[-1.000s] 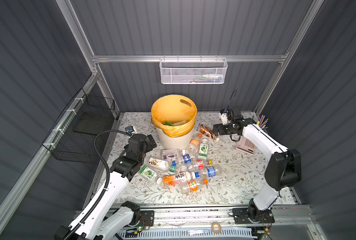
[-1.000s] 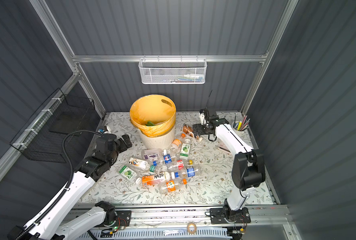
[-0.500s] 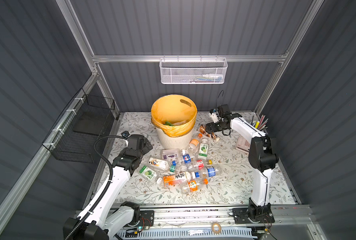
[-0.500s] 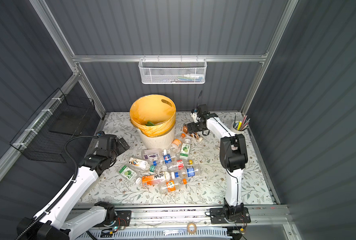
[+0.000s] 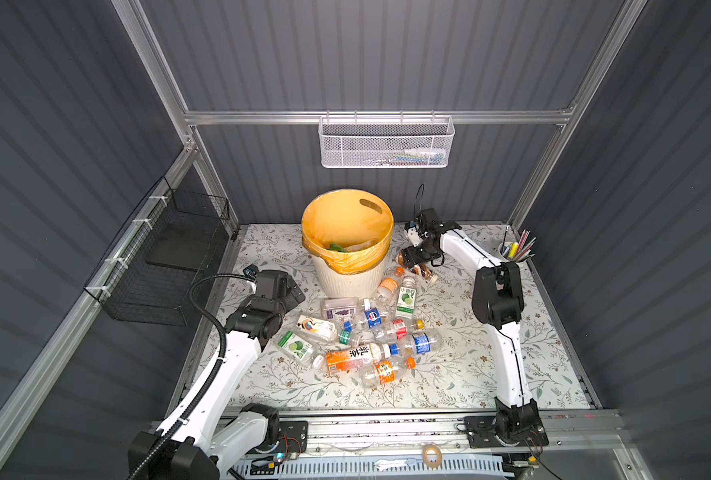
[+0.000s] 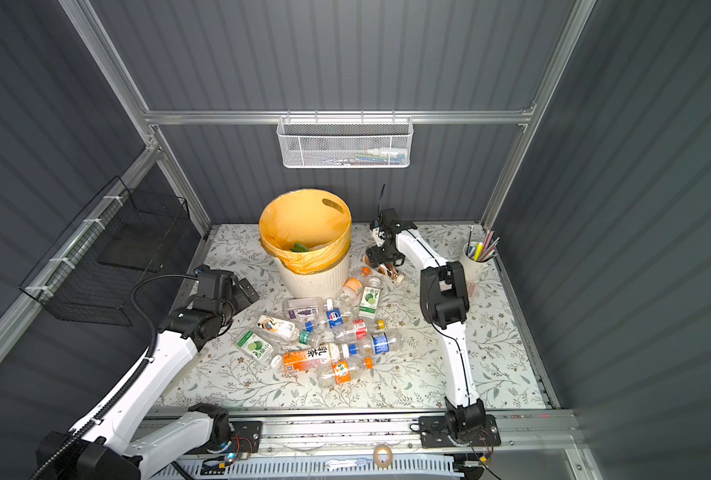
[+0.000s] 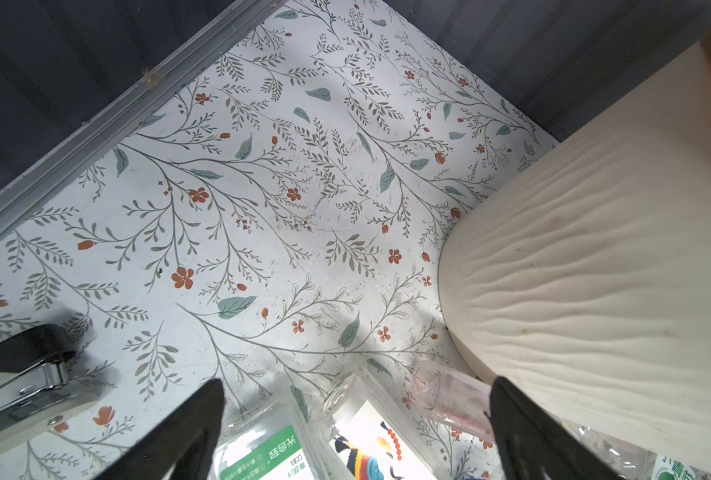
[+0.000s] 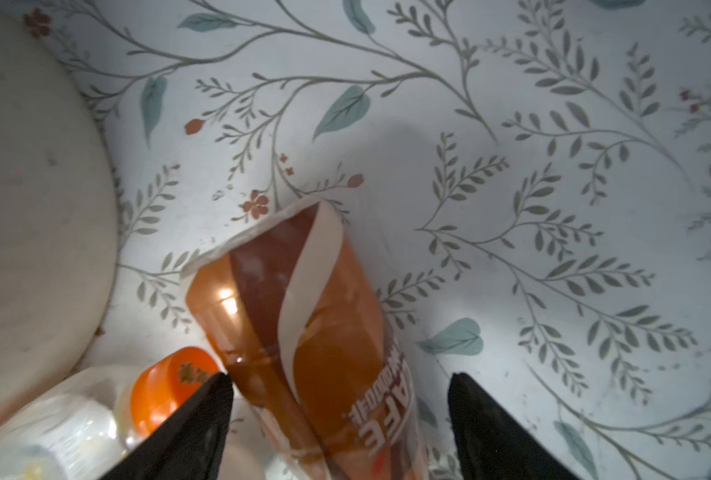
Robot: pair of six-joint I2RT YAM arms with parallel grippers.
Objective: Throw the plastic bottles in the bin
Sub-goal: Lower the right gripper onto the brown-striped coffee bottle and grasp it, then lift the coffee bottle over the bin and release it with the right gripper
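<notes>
The bin [image 5: 345, 280] is cream, ribbed and lined with an orange bag, and stands at the back centre in both top views; a green bottle lies inside it. Several plastic bottles [image 5: 366, 332] lie in a heap in front of it. A brown bottle [image 5: 420, 268] lies on the table to the bin's right. My right gripper [image 5: 414, 257] is low over it, open. In the right wrist view the brown bottle [image 8: 303, 332] lies between the fingers, touching one and clear of the other. My left gripper [image 5: 293, 291] is open left of the bin, above clear bottles [image 7: 262, 449].
A white mesh basket [image 5: 385, 143] hangs on the back rail. A black wire basket [image 5: 166, 257] is fixed to the left wall. A white cup of pens [image 5: 513, 251] stands at the back right. The bin wall [image 7: 594, 291] is close to my left gripper.
My right gripper swung left from near the cup toward the bin, came down over the brown bottle, and its jaws narrowed. My left arm drew back and sank lower, still open.
</notes>
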